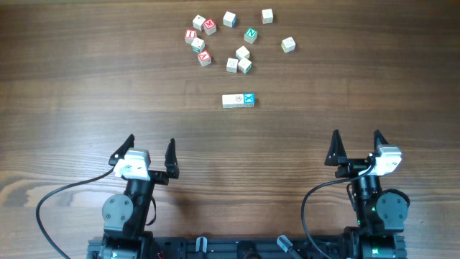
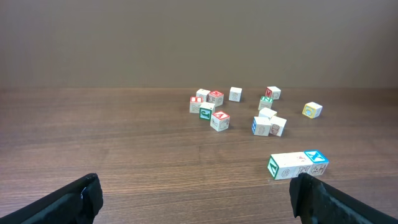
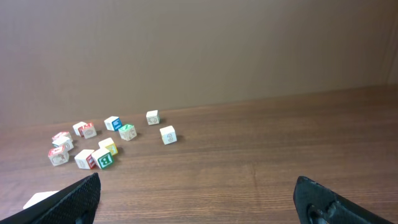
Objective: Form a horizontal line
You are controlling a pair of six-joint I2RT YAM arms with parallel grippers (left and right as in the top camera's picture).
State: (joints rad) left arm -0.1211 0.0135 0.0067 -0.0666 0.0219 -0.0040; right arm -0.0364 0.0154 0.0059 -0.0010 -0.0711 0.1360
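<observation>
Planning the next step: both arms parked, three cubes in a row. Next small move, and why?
Probably advance the left gripper toward the nearest loose cube. It and the right gripper stand open and empty, short of everything; the three-cube row is already touching, so only extending it remains.

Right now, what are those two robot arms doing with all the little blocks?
Nothing is being held. Both arms sit at the near side of the table, with the left arm's fingers and the right arm's fingers wide open and empty. A row of three cubes, touching, with a cyan one at its end, lies in front of them. The loose cubes are scattered farther away, beyond the row.
</observation>
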